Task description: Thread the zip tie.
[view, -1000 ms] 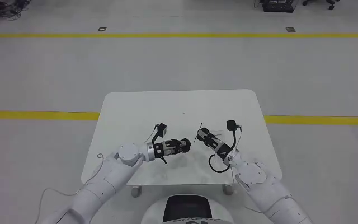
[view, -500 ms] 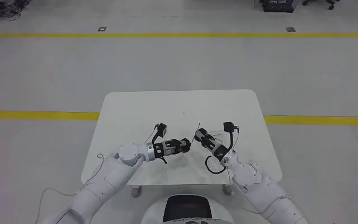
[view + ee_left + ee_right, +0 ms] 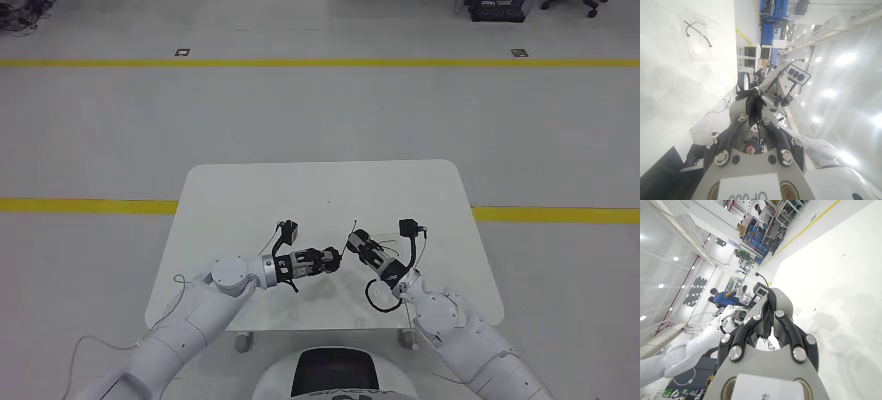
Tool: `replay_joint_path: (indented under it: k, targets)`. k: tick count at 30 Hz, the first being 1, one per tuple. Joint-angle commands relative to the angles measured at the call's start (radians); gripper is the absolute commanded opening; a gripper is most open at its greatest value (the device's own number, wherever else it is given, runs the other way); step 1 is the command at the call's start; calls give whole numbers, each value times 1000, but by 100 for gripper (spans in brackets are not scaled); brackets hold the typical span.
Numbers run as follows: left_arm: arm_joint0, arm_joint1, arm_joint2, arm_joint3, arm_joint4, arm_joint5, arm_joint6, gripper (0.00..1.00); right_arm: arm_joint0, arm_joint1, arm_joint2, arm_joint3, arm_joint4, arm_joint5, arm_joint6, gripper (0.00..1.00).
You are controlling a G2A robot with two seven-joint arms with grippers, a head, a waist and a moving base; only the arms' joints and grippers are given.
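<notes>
- Although little of it bears on the work, a wide pale floor (image 3: 320,110) crossed by two yellow lines (image 3: 320,63) is seen around the counter (image 3: 240,200), and storage racks (image 3: 755,240) are glimpsed far off across the hall.
- The white counter is smooth and glossy, with rounded corners; a thin tie dropped flat on it would probably be awkward to lift again.
- Above the counter's near half, the left gripper (image 3: 333,259) and the right gripper (image 3: 352,241) are held tip to tip, very near each other and clear of the surface.
- The left jaws are pressed together; whether anything is pinched between them cannot be made out.
- The right jaws are pressed together on the zip tie (image 3: 355,226), whose thin black strap is seen sticking out past them, away from the robot.
- A clear plastic bag (image 3: 696,51) is laid flat on the counter, close by the right gripper, with spare black ties (image 3: 689,24) inside it.
- The zip tie is judged very light, springy along its length and slick, so its free end is likely to sway if much strap is left unsupported.
- It is best taken close behind the tip, with the head held just beside its slot, so that the two ends can be lined up squarely.
</notes>
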Motion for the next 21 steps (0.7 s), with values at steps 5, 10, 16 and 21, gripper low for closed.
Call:
replay_joint_path:
  k: [5, 10, 16, 21]
  targets:
    - [0, 0, 0, 0, 0, 0, 0, 0, 1, 5, -3, -3, 4, 0, -1, 0]
    - [0, 0, 0, 0, 0, 0, 0, 0, 7, 7, -10, 6, 8, 0, 3, 0]
    - [0, 0, 0, 0, 0, 0, 0, 0, 14, 9, -18, 14, 12, 0, 2, 0]
    - [0, 0, 0, 0, 0, 0, 0, 0, 18, 10, -23, 17, 13, 0, 2, 0]
